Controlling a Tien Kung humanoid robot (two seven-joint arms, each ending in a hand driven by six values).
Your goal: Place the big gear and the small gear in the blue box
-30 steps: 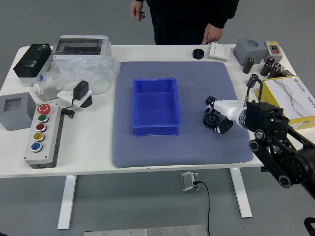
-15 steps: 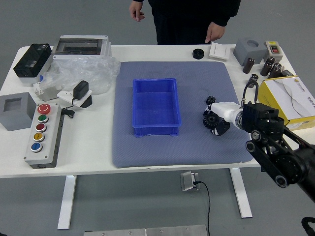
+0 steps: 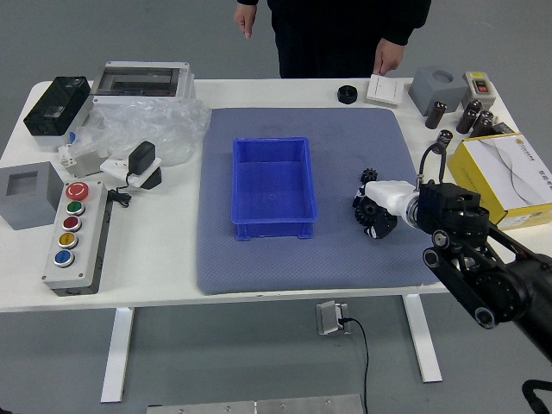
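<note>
My right hand, white with black fingers, reaches in from the right over the grey-blue mat, at its two black gears. The small gear lies just beyond the fingers. The big gear is beside the fingertips and partly covered by them; whether they grasp it cannot be made out. To the left of the hand, the blue box stands on the mat with its inside bare. The left arm is out of view.
A yellow box lies to the right, behind my right forearm. A grey button panel and a plastic bag are on the left. Behind the far edge stands a person, both hands lowered and holding nothing visible.
My right hand has shifted a little to the left, and its fingers now cover more of the big gear. The person's hands have moved slightly to the right.
</note>
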